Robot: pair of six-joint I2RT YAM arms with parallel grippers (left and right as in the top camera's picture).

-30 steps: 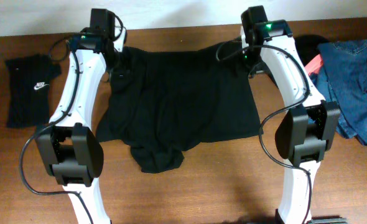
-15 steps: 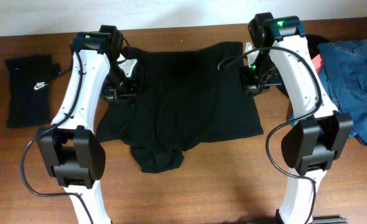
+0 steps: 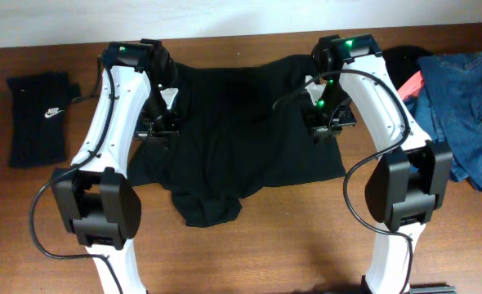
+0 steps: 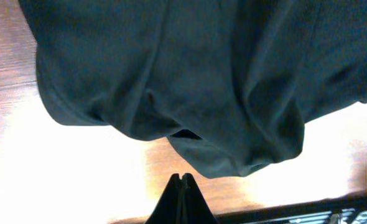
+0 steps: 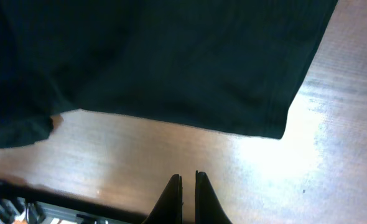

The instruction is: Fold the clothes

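Black tips of left gripper (image 4: 182,180) are pressed tight together, no gap, nothing seen btwn them. Wood of the table (image 4: 78,168) shows right behind, and the edge of the black shirt (image 4: 190,81) sits just beyond the tips, not in them. Right gripper (image 5: 188,178) same story: closed to a thin slit, no cloth visible in it, shirt hem just ahead over bare wood. So both shut, apparently empty, tho a thin pinch hidden under the tips can't be ruled out.

Changed in the last sec: both stood open at the shirt's far edge. Now they're snapped shut and pulled in over the shirt's sides, approx mid-height, L on its left flank, R on its right. Shirt itself looks much as it did: spread mid-table, lower part bunched in a lump toward the robot. Judgement: grab prob missed or slipped, fold not begun, re-grasp likely needed.

Further out: swoosh piece (image 3: 38,118) lies far left, and denim (image 3: 461,98) and coral-pink piece (image 3: 413,82) are piled far right, well apart from both arms' tips.
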